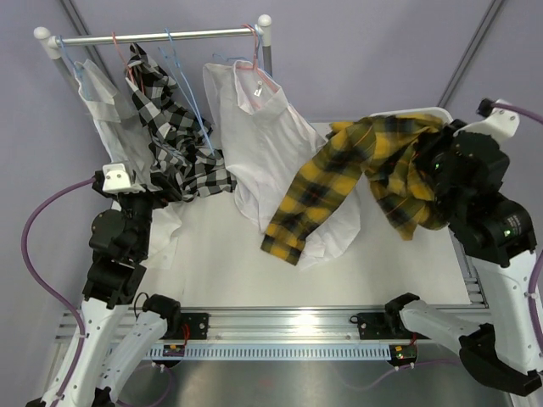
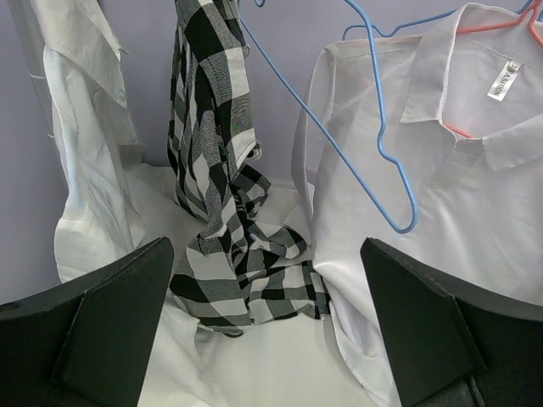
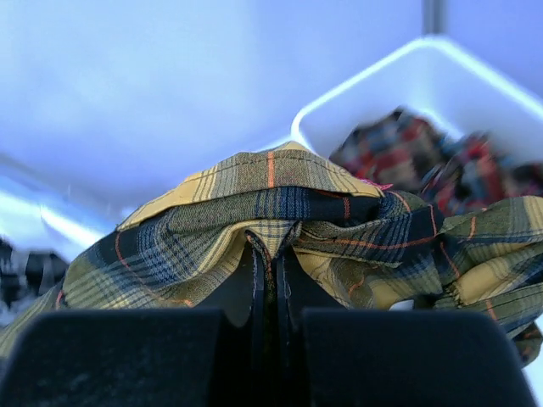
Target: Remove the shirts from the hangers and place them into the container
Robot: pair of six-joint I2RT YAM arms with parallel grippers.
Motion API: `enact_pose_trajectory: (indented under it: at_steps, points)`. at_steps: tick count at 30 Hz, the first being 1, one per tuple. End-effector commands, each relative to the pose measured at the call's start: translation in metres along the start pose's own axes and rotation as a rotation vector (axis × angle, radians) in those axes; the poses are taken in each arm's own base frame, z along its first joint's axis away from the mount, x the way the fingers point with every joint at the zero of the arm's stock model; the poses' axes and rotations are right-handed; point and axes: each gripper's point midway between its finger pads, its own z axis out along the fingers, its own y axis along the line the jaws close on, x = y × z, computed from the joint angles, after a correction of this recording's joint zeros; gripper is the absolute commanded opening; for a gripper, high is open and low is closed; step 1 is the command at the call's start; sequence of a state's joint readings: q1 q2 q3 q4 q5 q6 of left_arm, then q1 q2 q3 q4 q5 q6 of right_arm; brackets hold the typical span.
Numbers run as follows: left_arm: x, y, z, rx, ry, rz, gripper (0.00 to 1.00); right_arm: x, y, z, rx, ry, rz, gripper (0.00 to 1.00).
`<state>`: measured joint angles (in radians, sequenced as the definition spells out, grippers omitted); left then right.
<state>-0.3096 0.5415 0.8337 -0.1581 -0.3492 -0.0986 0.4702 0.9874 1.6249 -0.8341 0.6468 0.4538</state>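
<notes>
Now, right gripper (image 3: 271,259): clamped shut on a fold of the yellow shirt (image 1: 339,182), at the far right.
Yellow shirt: hangs from that grip beside the tub (image 3: 373,93); one end trails left and near, over the hem of the white shirt (image 1: 263,144).
Tub: far right corner (mostly hidden from above by arm and cloth); a red plaid shirt (image 3: 399,148) lies inside.
Left gripper (image 2: 265,246): jaws wide apart, holding nothing, raised at the left, facing the rail (image 1: 161,36).
Checked shirt (image 2: 212,153): hangs from the rail, left of centre, its lower part heaped on the table (image 1: 229,271).
White shirt: on a pink hanger (image 2: 501,21), right of the checked shirt.
Blue hanger (image 2: 382,144): dangles between those two, in front of the white shirt's shoulder.
Second white shirt (image 1: 106,119): far left end of the rail.
</notes>
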Motion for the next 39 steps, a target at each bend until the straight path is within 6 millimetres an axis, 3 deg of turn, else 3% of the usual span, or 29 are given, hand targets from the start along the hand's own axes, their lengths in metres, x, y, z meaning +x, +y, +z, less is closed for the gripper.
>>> enact_pose_trajectory:
  at_steps: [1, 5, 6, 7, 10, 13, 21, 24, 26, 27, 29, 31, 33, 35, 38, 39]
  points:
    - [-0.018, 0.005, 0.000, -0.027, -0.076, -0.011, 0.99, -0.084, 0.005, -0.007, 0.015, -0.196, -0.016, 0.00]
    - [-0.018, 0.005, 0.000, -0.027, -0.077, -0.010, 0.99, -0.147, 0.009, -0.008, 0.043, -0.324, 0.002, 0.00]
    - [-0.018, 0.006, -0.001, -0.029, -0.077, -0.012, 0.99, -0.173, 0.010, -0.021, 0.031, -0.386, 0.028, 0.00]
    - [-0.018, 0.006, -0.001, -0.028, -0.080, -0.013, 0.99, -0.174, 0.016, -0.006, 0.044, -0.380, 0.010, 0.00]
    - [-0.018, 0.006, -0.001, -0.027, -0.078, -0.014, 0.99, -0.204, 0.015, 0.007, 0.079, -0.446, 0.022, 0.00]
    - [-0.017, 0.005, 0.000, -0.022, -0.077, -0.015, 0.99, -0.222, 0.012, 0.024, 0.067, -0.486, 0.057, 0.00]
    - [-0.014, 0.003, 0.001, -0.017, -0.069, -0.015, 0.99, -0.233, -0.011, 0.084, 0.047, -0.523, 0.161, 0.00]
    - [-0.014, 0.003, 0.001, -0.015, -0.068, -0.016, 0.99, -0.221, -0.011, 0.099, 0.023, -0.473, 0.205, 0.00]
    - [-0.015, 0.003, 0.001, -0.015, -0.069, -0.015, 0.99, -0.200, -0.012, 0.114, 0.010, -0.422, 0.216, 0.00]
    - [-0.015, 0.003, 0.001, -0.017, -0.068, -0.014, 0.99, -0.180, -0.018, 0.134, 0.016, -0.385, 0.239, 0.00]
    - [-0.013, 0.003, 0.002, -0.019, -0.063, -0.013, 0.99, -0.167, -0.024, 0.140, -0.005, -0.356, 0.271, 0.00]
    - [-0.012, 0.003, 0.002, -0.016, -0.060, -0.013, 0.99, -0.135, -0.034, 0.160, -0.021, -0.274, 0.342, 0.00]
    - [-0.012, 0.002, 0.003, -0.016, -0.058, -0.012, 0.99, -0.104, -0.057, 0.182, 0.012, -0.213, 0.404, 0.00]
    - [-0.013, 0.002, 0.002, -0.014, -0.062, -0.014, 0.99, -0.085, -0.069, 0.190, 0.027, -0.182, 0.428, 0.00]
    - [-0.013, 0.002, 0.002, -0.011, -0.060, -0.014, 0.99, -0.048, -0.104, 0.202, 0.109, -0.152, 0.437, 0.00]
    - [-0.012, 0.001, 0.002, -0.010, -0.058, -0.014, 0.99, -0.027, -0.123, 0.206, 0.159, -0.123, 0.441, 0.00]
